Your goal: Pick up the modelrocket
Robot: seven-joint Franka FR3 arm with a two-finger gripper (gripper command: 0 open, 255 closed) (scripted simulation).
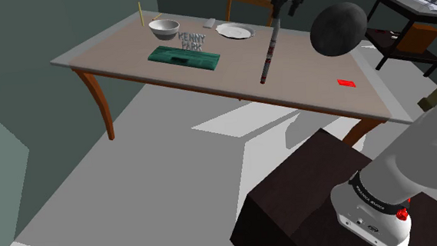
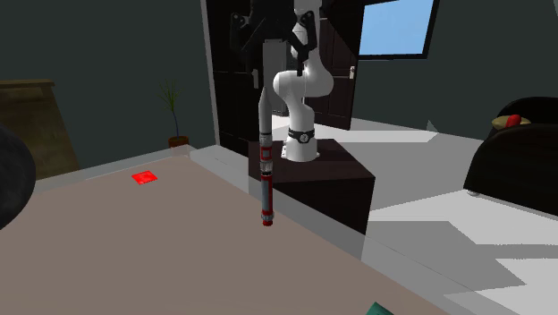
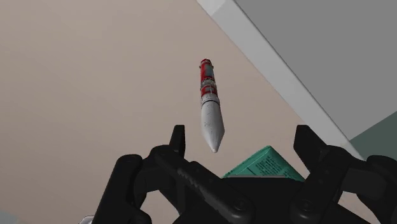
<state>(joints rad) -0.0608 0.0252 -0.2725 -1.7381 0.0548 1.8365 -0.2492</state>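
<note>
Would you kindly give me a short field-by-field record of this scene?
model rocket: white and red, upright over the table
gripper: open, above the model rocket's nose, not touching it
tabletop: beige
also on the table: green box, bowl, plate, small red tile

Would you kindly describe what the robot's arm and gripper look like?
The arm is made of rounded white links with dark joints. A black band with small white lettering rings it near the base, beside a small red knob. The gripper is all black, with an angular body and two blunt fingers.
</note>
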